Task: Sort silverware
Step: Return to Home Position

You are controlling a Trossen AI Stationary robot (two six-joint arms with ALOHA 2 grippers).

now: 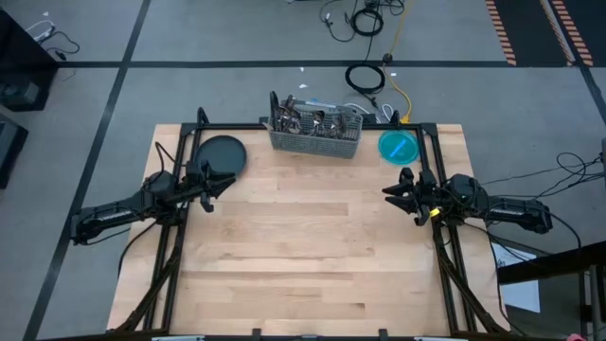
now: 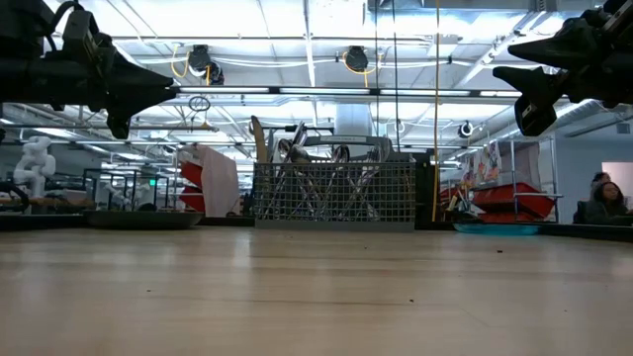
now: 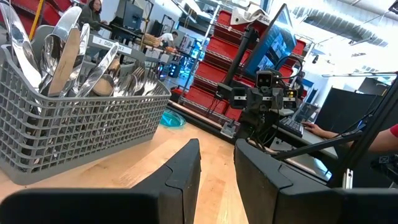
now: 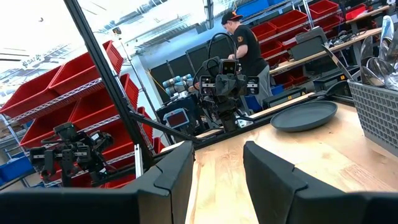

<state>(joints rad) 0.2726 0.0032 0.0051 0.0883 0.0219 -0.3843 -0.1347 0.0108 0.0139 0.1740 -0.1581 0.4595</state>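
Closest in, the table (image 1: 303, 265) is pale wood laid in long strips, edged by a dark metal frame. Midway up it, the left gripper (image 1: 220, 189) hangs over the left side and the right gripper (image 1: 396, 189) over the right side, well apart and facing each other. Both wrist views show the jaws parted with nothing between them, and in the low view both ride high above the wood.

Beyond them, in the middle of the far edge, stands a grey mesh caddy (image 1: 317, 144). The silverware (image 1: 312, 121) is packed upright inside it. The pieces are shiny, spoons and forks among them, with bowls and tines pointing up and leaning on one another above the rim. A dark round plate (image 1: 220, 154) lies to the caddy's left, near the left gripper, and a teal round dish (image 1: 398, 146) lies to its right.

A white tag (image 3: 102, 42) behind the caddy bears writing too small to read. Farther off, the grey floor is crossed by dark lines and loose cables (image 1: 365, 78). Red bins (image 4: 37, 93) fill shelves, and a person (image 4: 245, 43) in a dark shirt stands at a bench.
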